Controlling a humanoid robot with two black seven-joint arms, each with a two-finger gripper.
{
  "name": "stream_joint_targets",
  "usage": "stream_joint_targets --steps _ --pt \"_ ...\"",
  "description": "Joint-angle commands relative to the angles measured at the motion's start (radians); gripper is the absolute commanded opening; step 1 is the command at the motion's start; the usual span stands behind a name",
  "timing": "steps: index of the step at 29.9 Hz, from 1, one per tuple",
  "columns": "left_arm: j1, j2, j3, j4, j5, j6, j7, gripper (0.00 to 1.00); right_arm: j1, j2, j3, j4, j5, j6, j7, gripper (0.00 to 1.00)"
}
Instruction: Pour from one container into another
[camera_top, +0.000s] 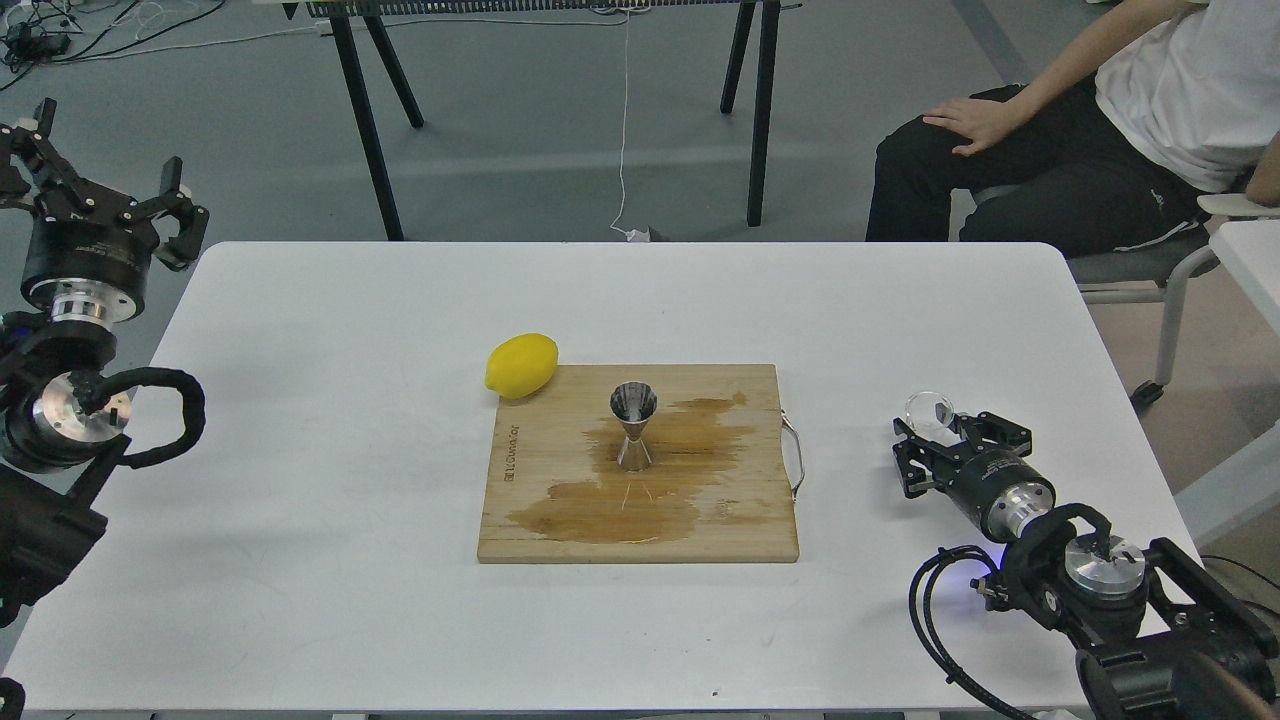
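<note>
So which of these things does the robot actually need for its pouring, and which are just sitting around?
Needed for the pouring:
- clear glass cup, at the right gripper
- steel jigger, upright on the wet board

Just lying about:
- lemon, at the board's far left corner
- wooden cutting board, only a base here
- left gripper, open and away from the table

A white rectangular tabletop with rounded corners (300, 480) carries a light wooden cutting board with a metal handle on its right edge (560, 520), stained dark by a wet patch across its middle. A yellow lemon (521, 365) lies at the board's far left corner, and a small clear glass cup (929, 412) stands near the tabletop's right edge.
</note>
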Motion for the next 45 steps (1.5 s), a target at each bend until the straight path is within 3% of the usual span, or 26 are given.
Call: stream_joint_targets --steps 1,12,14,19,22,25,29,31,42,45 --pt "0.000 0.001 0.000 -0.001 0.000 0.000 0.000 1.00 -0.001 0.009 0.005 -0.005 0.010 0.001 0.000 0.51" --pt "0.002 0.002 -0.003 0.000 0.000 0.000 0.000 1.00 -0.004 0.010 0.020 -0.004 0.010 0.003 0.002 0.77" --pt "0.002 0.002 -0.004 -0.002 0.000 0.000 0.000 1.00 -0.004 0.010 0.019 -0.002 0.012 0.009 0.000 0.72" --pt "0.002 0.004 -0.004 -0.002 0.000 0.000 0.002 1.00 -0.005 0.010 0.019 -0.005 0.010 0.050 0.002 0.38" --pt "0.002 0.006 -0.004 -0.001 0.000 -0.002 0.002 1.00 -0.004 0.010 0.017 -0.009 0.009 0.043 0.003 0.38" --pt "0.000 0.006 -0.006 -0.001 -0.001 -0.002 0.002 1.00 -0.004 0.010 0.017 -0.009 0.007 0.041 0.003 0.55" --pt "0.000 0.006 -0.006 0.000 0.000 -0.002 0.002 1.00 -0.002 0.010 0.019 -0.009 0.007 0.041 0.005 0.69" --pt "0.002 0.006 -0.006 0.000 0.000 -0.002 0.000 1.00 -0.001 0.010 0.019 -0.009 0.007 0.041 0.006 0.96" --pt "0.000 0.007 -0.009 -0.002 -0.001 -0.002 0.002 1.00 0.008 0.003 0.016 0.007 0.005 0.058 0.014 0.98" --pt "-0.001 0.010 -0.012 0.000 -0.001 -0.003 0.002 1.00 0.033 -0.010 0.014 0.010 -0.002 0.114 0.014 0.98"
